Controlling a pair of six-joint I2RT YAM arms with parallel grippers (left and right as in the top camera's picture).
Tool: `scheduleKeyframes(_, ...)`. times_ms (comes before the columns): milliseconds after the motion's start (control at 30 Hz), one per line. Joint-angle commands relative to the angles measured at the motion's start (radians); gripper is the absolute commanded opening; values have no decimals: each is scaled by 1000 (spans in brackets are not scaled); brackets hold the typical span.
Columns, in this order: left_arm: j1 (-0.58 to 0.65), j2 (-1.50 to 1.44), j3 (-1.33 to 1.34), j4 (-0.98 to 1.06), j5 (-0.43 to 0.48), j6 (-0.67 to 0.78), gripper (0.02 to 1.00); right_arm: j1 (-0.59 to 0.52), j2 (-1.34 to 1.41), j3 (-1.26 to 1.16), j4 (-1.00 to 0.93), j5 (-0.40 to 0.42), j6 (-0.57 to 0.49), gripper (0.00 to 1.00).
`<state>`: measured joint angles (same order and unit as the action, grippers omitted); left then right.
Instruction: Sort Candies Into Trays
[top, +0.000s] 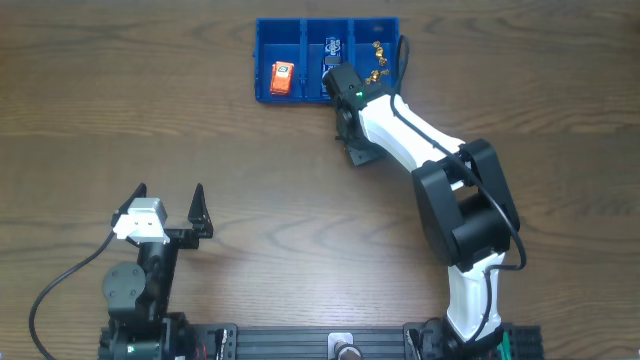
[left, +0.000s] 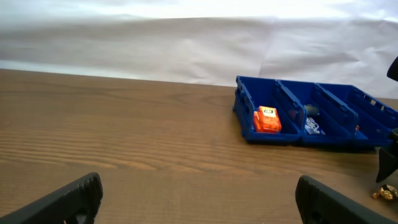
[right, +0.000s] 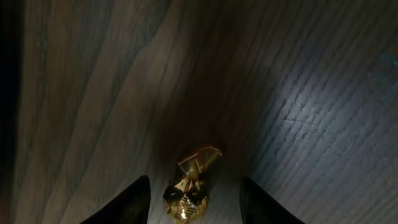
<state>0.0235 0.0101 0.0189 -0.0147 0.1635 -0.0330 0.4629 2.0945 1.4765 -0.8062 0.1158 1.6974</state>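
A blue three-compartment tray (top: 262, 60) sits at the far middle of the wooden table. An orange candy (top: 283, 79) lies in its left compartment, a blue-and-white candy (top: 334, 46) in the middle one, and several gold candies (top: 376, 62) in the right one. My right gripper (top: 352, 145) is down at the table just in front of the tray. In its wrist view a gold-wrapped candy (right: 193, 174) lies on the wood between the fingers of the open right gripper (right: 194, 200), with a gap on each side. My left gripper (top: 170, 200) stands open and empty near its base.
From the left wrist view, the tray (left: 245, 118) with the orange candy (left: 267, 119) lies ahead to the right. The gold candy (left: 385, 193) shows on the table beneath the right arm's dark fingers (left: 388, 163). Bare wood spreads across the table's left and middle.
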Motion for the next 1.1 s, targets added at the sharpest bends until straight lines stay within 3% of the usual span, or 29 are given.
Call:
scheduleKeyframes(33,2,-6,-14,-45,36,-12,996,7,27,-5,2,13,1,467)
scheduleKeyframes(267,2,-6,-14,-45,36,-12,998,8,33,-5,16,13,0,457)
scheduleKeyframes(533,2,-6,-14,-45,36,-12,998,8,45,-5,20,2,0,351)
scheduleKeyframes(567,2,-6,-14,-45,36,-12,998,8,45,-5,20,2,0,334)
scheduleKeyframes(600,2,-6,-14,-45,36,-12,998,8,45,-5,20,2,0,279)
scheduleKeyframes(633,2,-6,-14,-45,36,-11,998,8,45,-5,20,2,0,156)
scheduleKeyframes(667,2,-6,-14,-45,36,-12,996,8,45,-5,20,1,0,134)
scheduleKeyframes(967,2,-6,-14,-45,36,-12,998,8,25,-2,4,-1,-4,130)
scheduleKeyframes(1100,2,-6,-14,-45,36,-12,998,8,-57,-2,-15,64,-139,36)
